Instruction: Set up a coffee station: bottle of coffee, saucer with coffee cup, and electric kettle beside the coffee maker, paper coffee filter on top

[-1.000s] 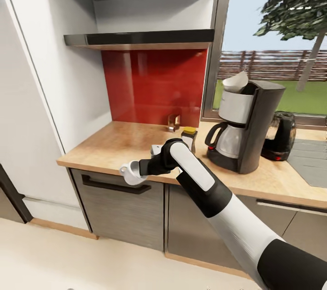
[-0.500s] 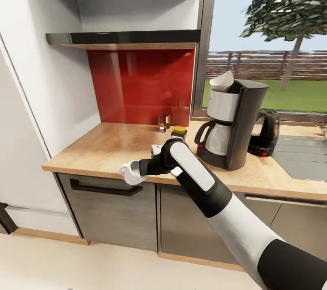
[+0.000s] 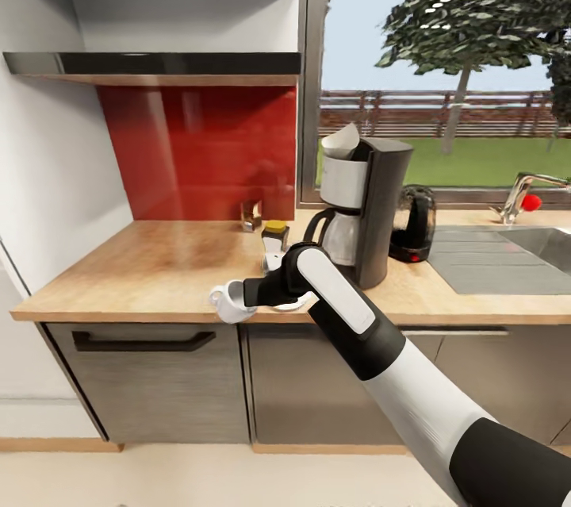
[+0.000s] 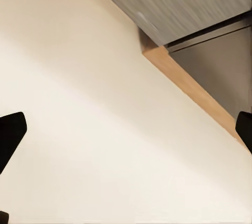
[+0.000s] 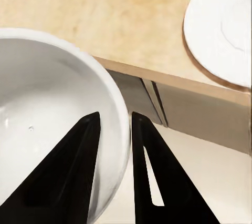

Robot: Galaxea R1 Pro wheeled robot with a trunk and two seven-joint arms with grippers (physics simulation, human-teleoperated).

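White cup (image 3: 228, 304) is pinched at its rim by the right gripper (image 5: 113, 129) — one finger inside, one outside — at the counter (image 3: 159, 277) edge, near the saucer (image 5: 223, 29). Left fingers (image 4: 11, 134) are held wide apart over the floor (image 4: 94, 129).

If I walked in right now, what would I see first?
You'd spot the robot's right end effector pinching the wall of a white coffee cup at the front edge of the kitchen countertop. Behind the arm stands the tall black coffee maker with a paper coffee filter on top, and the electric kettle stands beside it on the window side. The saucer lies near the edge.
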